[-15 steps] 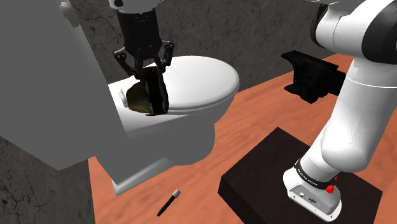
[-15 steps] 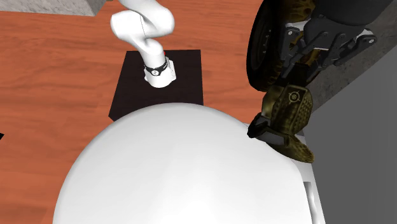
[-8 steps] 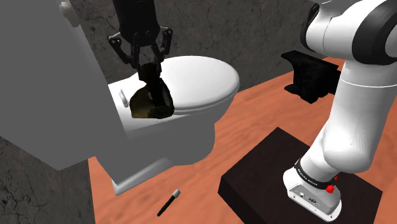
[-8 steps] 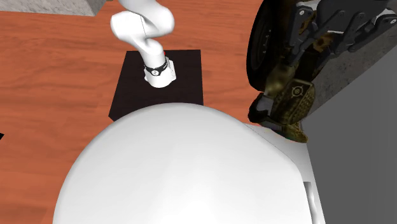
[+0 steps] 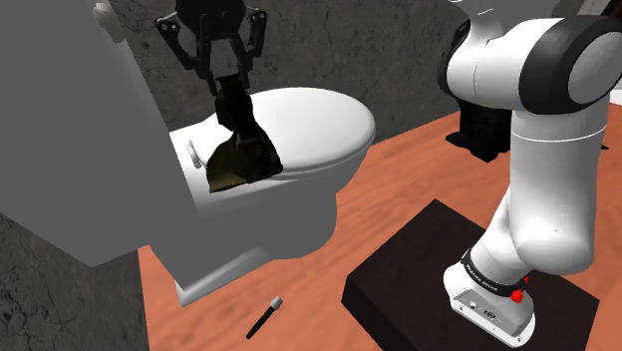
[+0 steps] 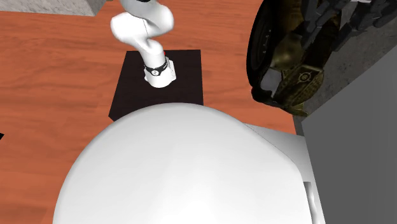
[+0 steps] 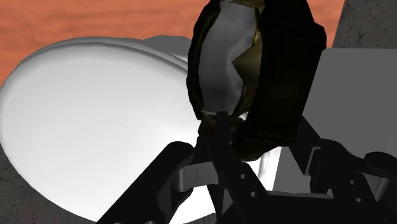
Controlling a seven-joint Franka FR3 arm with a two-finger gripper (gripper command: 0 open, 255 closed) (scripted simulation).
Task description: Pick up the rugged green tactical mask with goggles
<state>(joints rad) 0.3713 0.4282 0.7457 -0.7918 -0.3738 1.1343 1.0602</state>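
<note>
The dark olive mask with goggles (image 5: 239, 152) hangs from my black gripper (image 5: 223, 82), whose fingers are shut on its upper part. It hovers just above the back of the white toilet lid (image 5: 311, 120), next to the grey tank (image 5: 70, 130). In the second exterior view the mask (image 6: 294, 77) is apart from the lid (image 6: 184, 172), under the gripper (image 6: 318, 35). In the wrist view the mask (image 7: 254, 70), with its pale lens and black strap, is clasped in the gripper (image 7: 251, 137).
The toilet stands on an orange-brown floor against a rough dark wall. A small black stick (image 5: 264, 317) lies on the floor beside the toilet base. My arm rises from the black stand (image 5: 409, 274). A dark bulky object (image 5: 483, 130) sits behind the arm.
My gripper has risen with the mask in it. The mask has come up off the back of the toilet lid and now hangs free.
</note>
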